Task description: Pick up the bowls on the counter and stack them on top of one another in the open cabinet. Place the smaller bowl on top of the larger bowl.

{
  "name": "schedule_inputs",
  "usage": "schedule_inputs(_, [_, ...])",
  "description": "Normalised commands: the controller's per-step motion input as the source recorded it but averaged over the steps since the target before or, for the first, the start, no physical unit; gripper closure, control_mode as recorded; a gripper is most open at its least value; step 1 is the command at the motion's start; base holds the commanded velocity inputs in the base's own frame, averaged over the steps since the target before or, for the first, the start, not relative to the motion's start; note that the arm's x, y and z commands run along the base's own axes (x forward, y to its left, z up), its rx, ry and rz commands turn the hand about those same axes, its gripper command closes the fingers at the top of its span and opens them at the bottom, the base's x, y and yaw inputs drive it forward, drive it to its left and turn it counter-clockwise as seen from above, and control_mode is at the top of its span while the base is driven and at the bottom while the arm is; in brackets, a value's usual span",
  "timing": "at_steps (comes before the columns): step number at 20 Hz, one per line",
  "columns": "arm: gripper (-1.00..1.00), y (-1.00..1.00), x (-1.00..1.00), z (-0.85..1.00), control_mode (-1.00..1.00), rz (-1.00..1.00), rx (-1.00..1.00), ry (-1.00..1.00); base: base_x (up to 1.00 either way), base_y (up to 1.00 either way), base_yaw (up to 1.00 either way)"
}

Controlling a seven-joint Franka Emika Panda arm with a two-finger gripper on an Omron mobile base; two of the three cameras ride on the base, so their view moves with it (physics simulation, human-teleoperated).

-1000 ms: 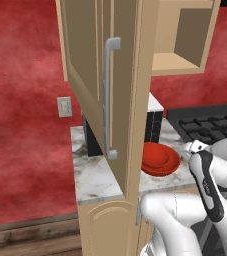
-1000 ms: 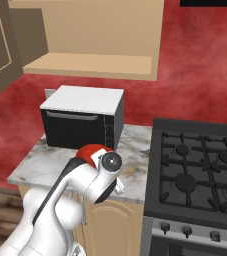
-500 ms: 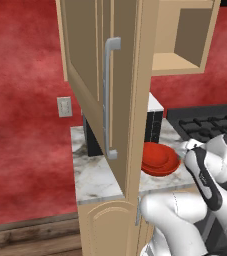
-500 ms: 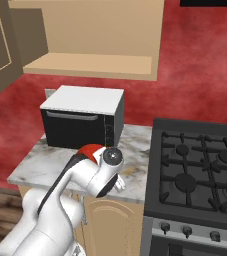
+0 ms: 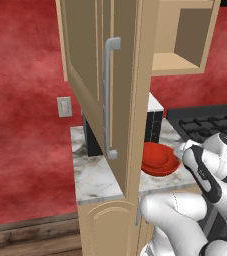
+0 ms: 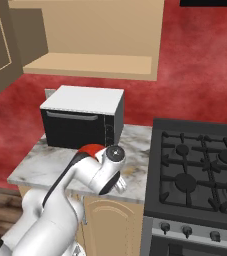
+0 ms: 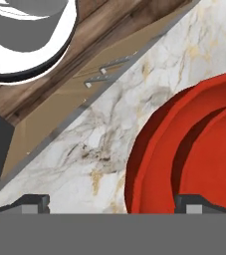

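Approach step: gripper (image 7: 112, 204) hovering with jaws spread fully wide, gripping nothing, over white-grey veined marble counter (image 7: 109, 144). Glossy red round bowls (image 5: 158, 159) sitting on it, at right in the hand view. Next: shift right, straddle a rim, descend, clamp.

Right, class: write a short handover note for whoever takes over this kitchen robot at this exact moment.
Gripper: open, empty, hovering low over the white-grey marble counter.
Bowls: the narrower glossy red bowl sits inside the wider shallow red bowl on the counter, beside the black microwave.
Done: nothing is in the light tan wooden wall cabinet yet.
Left: move both bowls into the cabinet, smaller on top.
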Motion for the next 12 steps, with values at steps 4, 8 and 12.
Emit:
schedule_inputs(4, [-1.00,0.00,0.09,-0.20,-1.00,0.00,0.00,0.02,0.00,0.00,0.00])
schedule_inputs(8, [-1.00,0.00,0.17,-0.15,-1.00,0.00,0.00,0.00,0.00,0.00,0.00])
schedule_inputs(12, [-1.00,0.00,0.23,-0.12,-1.00,0.00,0.00,0.00,0.00,0.00,0.00])
